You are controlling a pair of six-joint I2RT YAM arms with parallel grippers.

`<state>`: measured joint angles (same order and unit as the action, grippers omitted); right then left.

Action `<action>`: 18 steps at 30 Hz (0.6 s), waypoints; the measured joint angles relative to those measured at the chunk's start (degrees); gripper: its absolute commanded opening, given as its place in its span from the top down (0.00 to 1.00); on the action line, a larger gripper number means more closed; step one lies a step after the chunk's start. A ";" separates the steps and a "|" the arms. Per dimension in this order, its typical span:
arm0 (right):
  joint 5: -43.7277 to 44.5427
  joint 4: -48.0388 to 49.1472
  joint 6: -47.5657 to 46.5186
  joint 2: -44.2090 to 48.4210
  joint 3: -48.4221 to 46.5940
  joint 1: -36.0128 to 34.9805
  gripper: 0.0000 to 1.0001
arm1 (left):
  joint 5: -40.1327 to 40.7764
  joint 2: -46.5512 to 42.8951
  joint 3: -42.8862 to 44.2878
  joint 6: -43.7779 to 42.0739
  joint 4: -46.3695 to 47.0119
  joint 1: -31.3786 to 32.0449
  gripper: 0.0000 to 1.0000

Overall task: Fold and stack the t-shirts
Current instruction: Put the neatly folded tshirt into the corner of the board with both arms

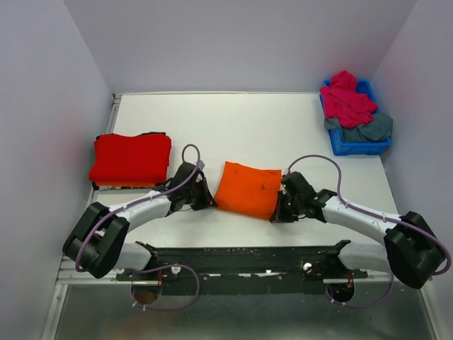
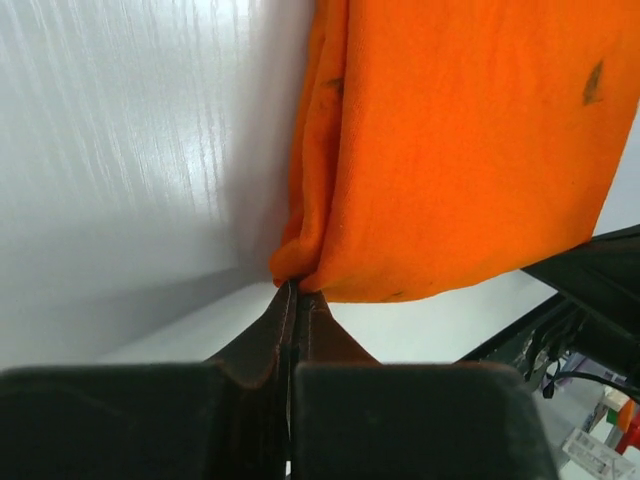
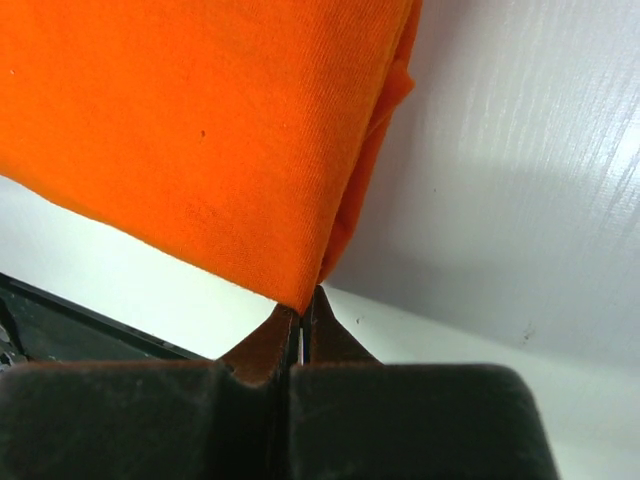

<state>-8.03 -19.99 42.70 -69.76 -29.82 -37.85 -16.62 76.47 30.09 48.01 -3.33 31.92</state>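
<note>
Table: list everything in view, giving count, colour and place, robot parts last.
orange t-shirt: 1, bright orange, folded, table centre between the grippers
red t-shirt: 1, red, folded, left side of the table
pink t-shirt: 1, magenta-pink, bunched on top in the bin
grey t-shirt: 1, grey-blue, bunched in the bin beneath the pink one
bin: 1, blue, far right corner
table: 1, white
left gripper: 1, black, shut on a corner of the orange t-shirt
right gripper: 1, black, shut on another corner

orange t-shirt (image 1: 248,190) centre, red t-shirt (image 1: 131,159) left
</note>
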 measured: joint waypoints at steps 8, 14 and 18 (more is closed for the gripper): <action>-0.02 -7.98 -3.37 5.33 -5.38 2.62 0.99 | 4.22 -6.14 9.46 -5.01 -10.80 0.09 1.00; -1.09 -13.42 -5.44 12.22 -10.86 2.73 0.99 | 4.33 -11.34 14.97 -8.41 -18.25 0.35 1.00; -4.39 -13.97 -5.51 12.72 -7.30 2.73 0.99 | 3.56 -11.30 12.15 -8.76 -20.39 3.13 1.00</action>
<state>-12.43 -33.95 37.19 -57.04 -37.12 -35.11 -13.06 65.17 42.24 39.24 -23.73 35.05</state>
